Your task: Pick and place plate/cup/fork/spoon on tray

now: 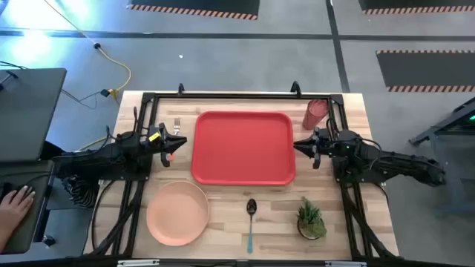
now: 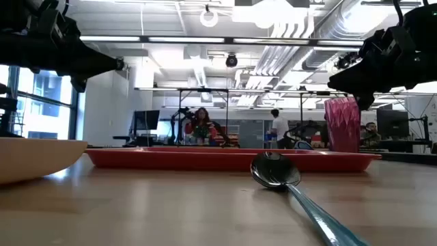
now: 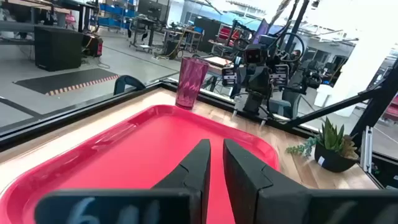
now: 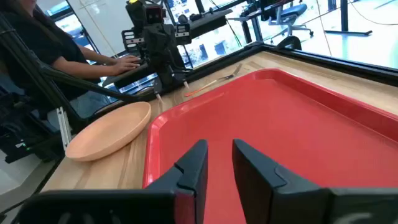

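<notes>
The red tray (image 1: 243, 147) lies at the table's middle, with nothing on it. The peach plate (image 1: 177, 213) rests near the front left. The blue-handled spoon (image 1: 251, 222) lies in front of the tray, bowl toward it. The pink cup (image 1: 315, 113) stands upright at the tray's far right corner. The fork (image 1: 177, 126) lies by the tray's far left corner and also shows in the right wrist view (image 4: 211, 83). My left gripper (image 1: 182, 142) hovers at the tray's left rim and my right gripper (image 1: 297, 145) at its right rim. The left is shut and the right part open; both are empty and pointing at each other.
A small potted plant (image 1: 310, 219) stands at the front right, near the spoon. Black frame rails (image 1: 223, 95) run along the table's far and side edges. A person's hand (image 1: 15, 200) rests on a desk off the table's left.
</notes>
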